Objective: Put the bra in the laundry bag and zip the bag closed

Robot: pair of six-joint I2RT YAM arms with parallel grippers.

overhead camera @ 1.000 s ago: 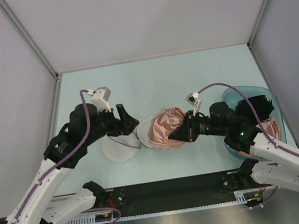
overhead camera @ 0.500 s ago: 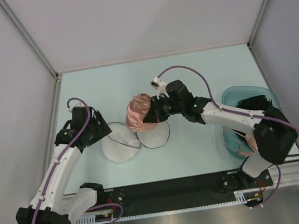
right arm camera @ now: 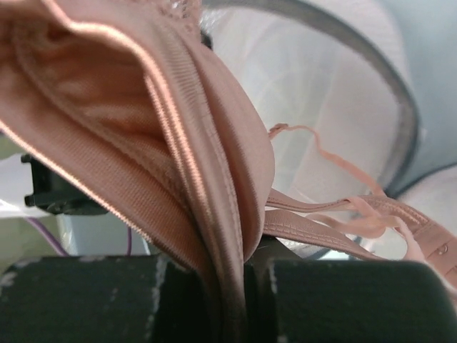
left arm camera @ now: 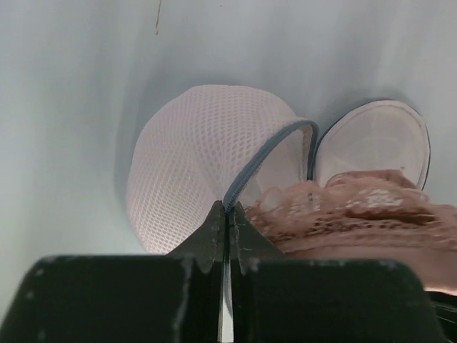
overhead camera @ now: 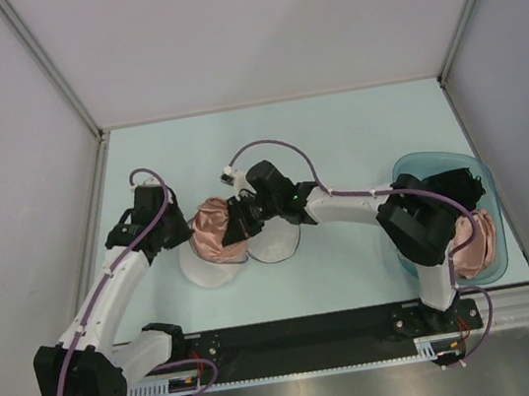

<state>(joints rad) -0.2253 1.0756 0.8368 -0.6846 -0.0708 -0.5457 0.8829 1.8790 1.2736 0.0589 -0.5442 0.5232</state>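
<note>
Bra (right arm camera: 143, 128) in right pincer (right arm camera: 239, 275); laundry bag (left arm camera: 189, 161) rim in left pincer (left arm camera: 227, 214)

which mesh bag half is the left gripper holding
Of the round white mesh laundry bag, the half nearer the left arm: the left gripper pinches its grey zip rim; the other half lies free.

My left arm reaches forward with its wrist turned inward, and my left gripper (left arm camera: 226, 214) is pinched tight on the laundry bag (left arm camera: 186, 157) rim. My right arm stretches far to the left, with my right gripper (right arm camera: 239, 286) clamped on the bra (right arm camera: 107, 121).
</note>
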